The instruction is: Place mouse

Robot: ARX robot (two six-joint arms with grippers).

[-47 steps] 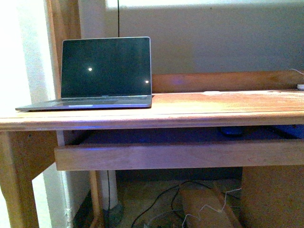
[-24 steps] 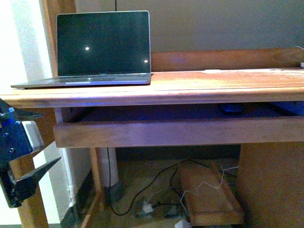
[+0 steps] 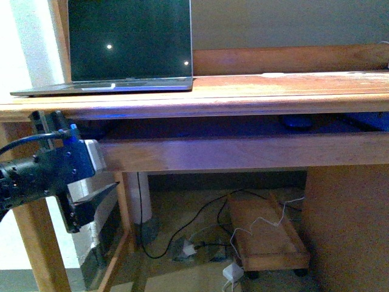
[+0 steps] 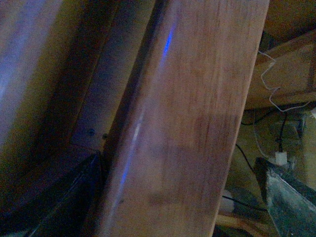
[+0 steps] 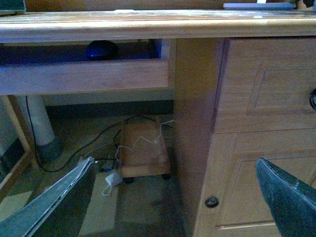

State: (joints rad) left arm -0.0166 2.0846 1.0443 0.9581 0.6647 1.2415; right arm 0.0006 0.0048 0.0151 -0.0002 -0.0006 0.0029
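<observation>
Sitting in pull-out wooden tray (image 3: pixel 243 152) under tabletop (image 3: pixel 273 91), toward its right end: small dark grey domed plastic mouse (image 3: pixel 296 123). My right fingers (image 5: pixel 54 207) spread, empty, nearer. Left fingers (image 3: pixel 91 204) spread astride tray front, well apart leftward.

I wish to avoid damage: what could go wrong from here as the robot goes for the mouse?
The left end effector sits open, close to the front rail of the tray; a careless move may knock or jam it. The mouse lies low in the tray under the desktop, so a reaching arm might scrape that edge.
</observation>
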